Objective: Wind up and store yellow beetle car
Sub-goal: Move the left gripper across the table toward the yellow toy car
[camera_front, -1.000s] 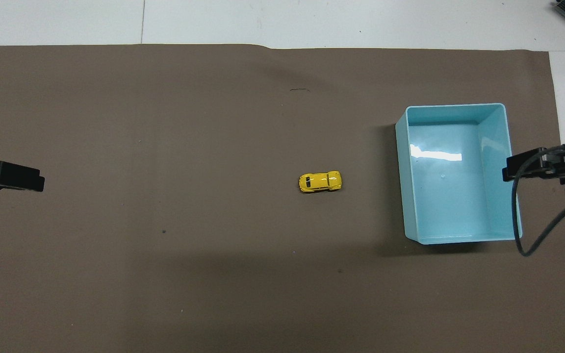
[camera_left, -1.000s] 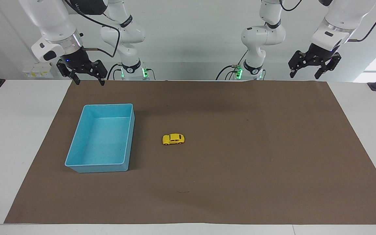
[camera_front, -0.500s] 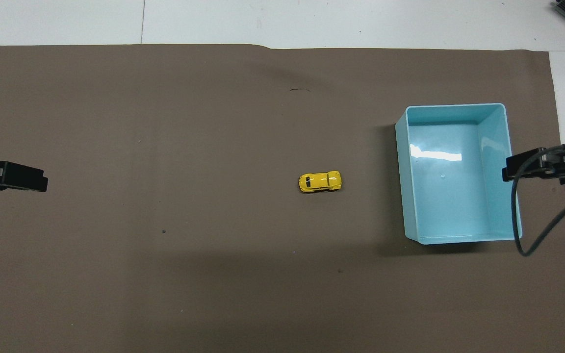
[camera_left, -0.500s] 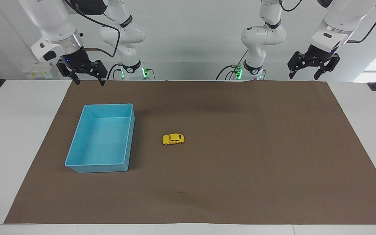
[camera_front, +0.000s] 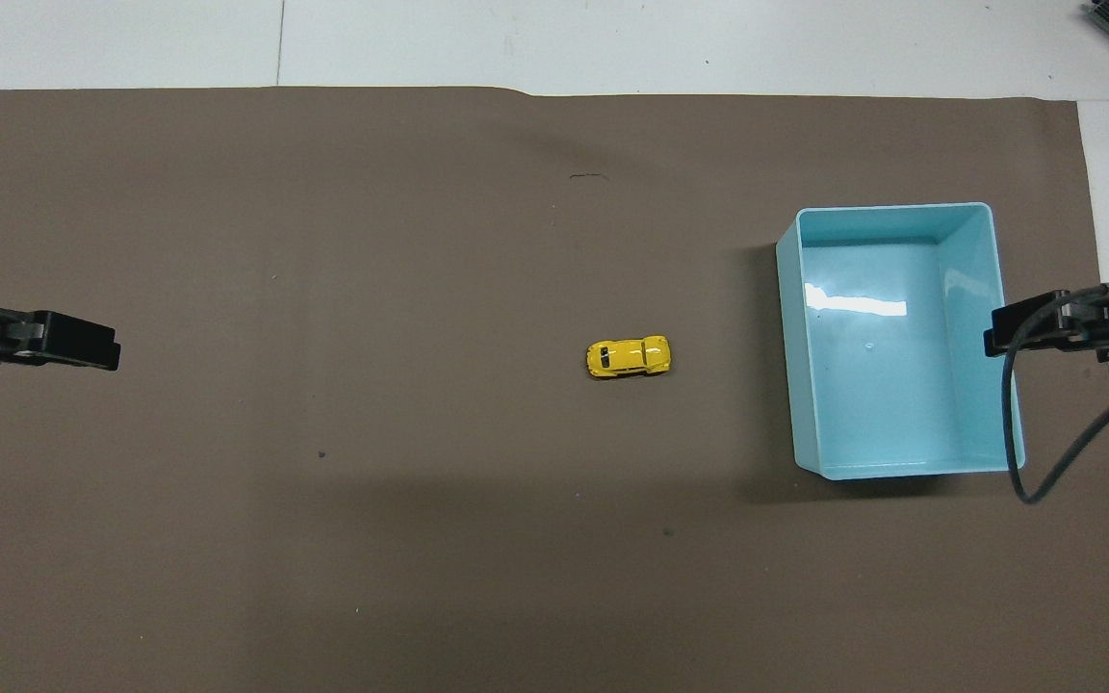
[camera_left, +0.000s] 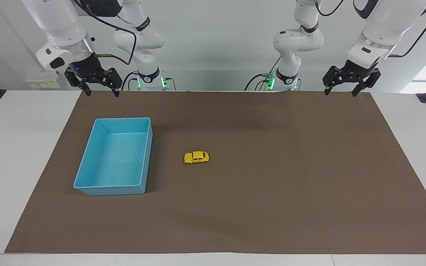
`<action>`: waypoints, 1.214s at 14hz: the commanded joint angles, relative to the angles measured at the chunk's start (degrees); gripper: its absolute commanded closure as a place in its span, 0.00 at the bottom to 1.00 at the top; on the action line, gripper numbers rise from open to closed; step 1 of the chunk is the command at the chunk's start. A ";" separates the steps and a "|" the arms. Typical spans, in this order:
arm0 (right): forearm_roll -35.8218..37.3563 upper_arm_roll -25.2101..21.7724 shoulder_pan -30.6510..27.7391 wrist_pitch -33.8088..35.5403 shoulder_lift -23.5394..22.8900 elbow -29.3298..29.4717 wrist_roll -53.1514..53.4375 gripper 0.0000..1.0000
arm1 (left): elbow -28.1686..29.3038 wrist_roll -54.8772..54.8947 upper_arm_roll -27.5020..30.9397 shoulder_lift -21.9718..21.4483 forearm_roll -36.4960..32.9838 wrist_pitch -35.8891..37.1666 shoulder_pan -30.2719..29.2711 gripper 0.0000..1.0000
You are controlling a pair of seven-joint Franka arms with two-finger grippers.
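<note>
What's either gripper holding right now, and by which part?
Nothing. Left gripper and right gripper hang open and empty; the small yellow beetle car sits untouched on the brown mat.

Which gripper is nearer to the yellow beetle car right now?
Right. The right gripper hangs open over the mat's edge by the light-blue bin, on the far side from the yellow beetle car; the left gripper, open, hangs toward the other end.

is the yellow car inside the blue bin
No, the yellow beetle car sits on the brown mat beside the light-blue bin, which holds nothing.
</note>
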State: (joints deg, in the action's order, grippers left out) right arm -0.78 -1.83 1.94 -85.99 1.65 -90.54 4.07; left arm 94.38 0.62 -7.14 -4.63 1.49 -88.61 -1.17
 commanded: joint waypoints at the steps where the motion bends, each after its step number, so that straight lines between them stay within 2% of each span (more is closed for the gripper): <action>1: -0.71 0.16 -0.27 -0.93 0.73 -0.95 -0.82 0.00 | 2.13 -0.79 -0.07 0.06 0.97 -2.53 0.02 0.00; 4: -0.71 0.16 -0.19 -0.93 0.73 -0.95 -0.82 0.00 | 3.88 -1.67 -0.16 0.06 0.97 -4.55 0.02 0.00; 8: -0.71 0.16 -0.18 -0.93 0.73 -0.95 -0.82 0.00 | 5.99 -9.74 -0.33 0.67 0.97 -7.19 1.78 0.00; 17: -0.71 0.16 -0.18 -0.93 0.81 -1.04 -0.82 0.00 | 7.75 -40.13 -0.42 1.46 2.37 -10.44 5.29 0.00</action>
State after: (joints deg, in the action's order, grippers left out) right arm -0.78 -1.81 2.00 -85.99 1.65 -90.54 4.07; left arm 100.57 -33.00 -8.13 -2.69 2.32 -97.05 2.64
